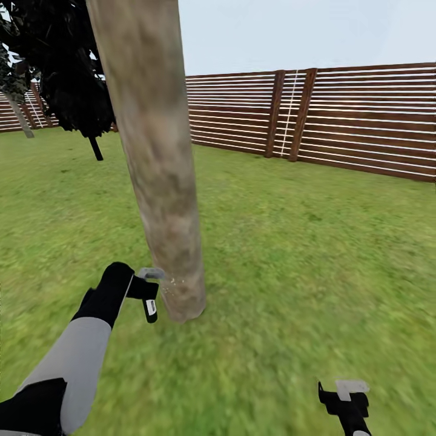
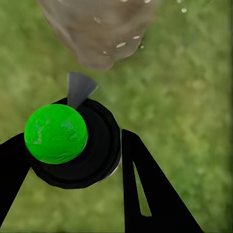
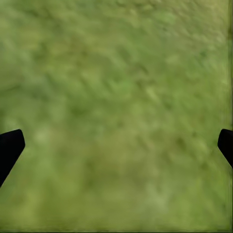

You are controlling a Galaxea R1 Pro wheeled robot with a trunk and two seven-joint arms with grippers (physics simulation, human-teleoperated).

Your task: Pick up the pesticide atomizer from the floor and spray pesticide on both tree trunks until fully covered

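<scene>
A thick, mottled beige-grey tree trunk (image 1: 160, 163) rises from the lawn just ahead of me, and its foliage is out of frame. My left gripper (image 1: 149, 297) is low beside the trunk's base, shut on the pesticide atomizer (image 2: 56, 133). The atomizer has a bright green ball top on a black cap, and its grey nozzle (image 2: 77, 87) points at the trunk's foot (image 2: 97, 29). A few white specks (image 2: 121, 44) dot the bark there. My right gripper (image 1: 346, 396) hangs open over bare grass at the lower right, and its black fingertips (image 3: 9, 148) show far apart.
Green lawn (image 1: 315, 254) spreads all round. A brown slatted wooden fence (image 1: 363, 115) runs along the back and right. A thin-trunked, dark-leaved tree (image 1: 66, 66) stands behind the trunk at the left.
</scene>
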